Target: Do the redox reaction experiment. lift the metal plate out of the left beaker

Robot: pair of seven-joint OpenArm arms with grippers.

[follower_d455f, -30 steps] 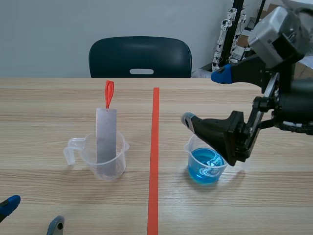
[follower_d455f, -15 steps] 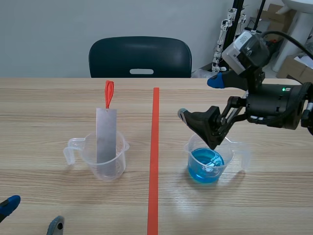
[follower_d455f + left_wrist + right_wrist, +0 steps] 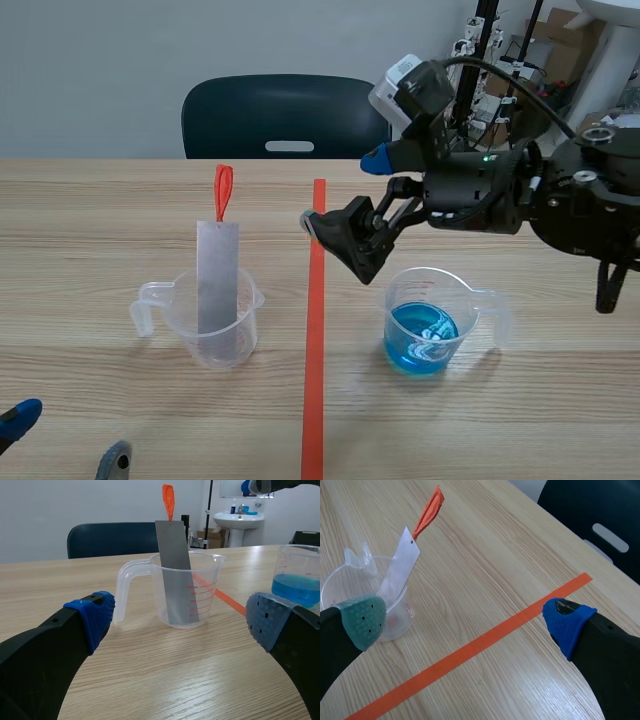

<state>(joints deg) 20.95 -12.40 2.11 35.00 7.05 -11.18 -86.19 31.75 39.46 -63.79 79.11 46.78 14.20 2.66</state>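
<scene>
Two grippers have their fingers spread. Nearest, the left gripper (image 3: pixel 68 438) is hanging low at the table's front. Beyond it, the metal plate (image 3: pixel 217 285) is leaning in the clear left beaker (image 3: pixel 247 318), with its orange loop (image 3: pixel 223 192) on top. Farther off, the right gripper (image 3: pixel 342 190) is moving left above the tape line (image 3: pixel 316 330). This is likely the approach step; the next move calls for pinching the plate's top and drawing straight up.

Not much to read here tbh. The clear beaker (image 3: pixel 210 580) has a red graduation scale (image 3: pixel 194 602) printed down its side with tiny numbers next to the lines. They're too small to make out.
</scene>
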